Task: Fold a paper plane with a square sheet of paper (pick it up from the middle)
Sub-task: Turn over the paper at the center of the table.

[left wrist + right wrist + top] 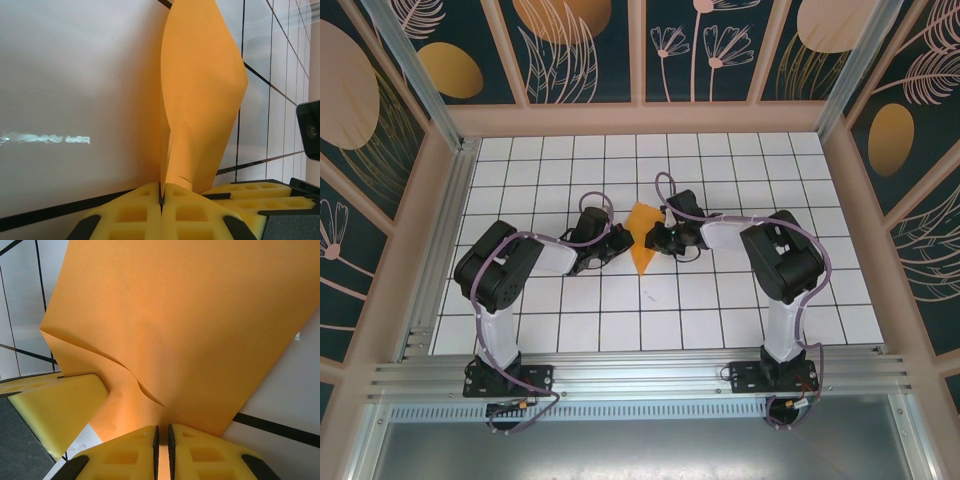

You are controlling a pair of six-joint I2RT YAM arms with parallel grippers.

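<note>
Paper of thin bright-orange stock (642, 240), folded to a point, sits mid-frame in the top view against the white gridded table (720, 300). The left gripper (161, 192) pinches it between closed yellow foam pads, and the right gripper is opening to let it go.

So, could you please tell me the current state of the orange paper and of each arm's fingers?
orange paper: partly folded into a pointed shape, pinched by the left gripper only.
left fingers: shut on the orange paper's edge.
right fingers: opening around the orange paper, close beside the left fingers.
</note>
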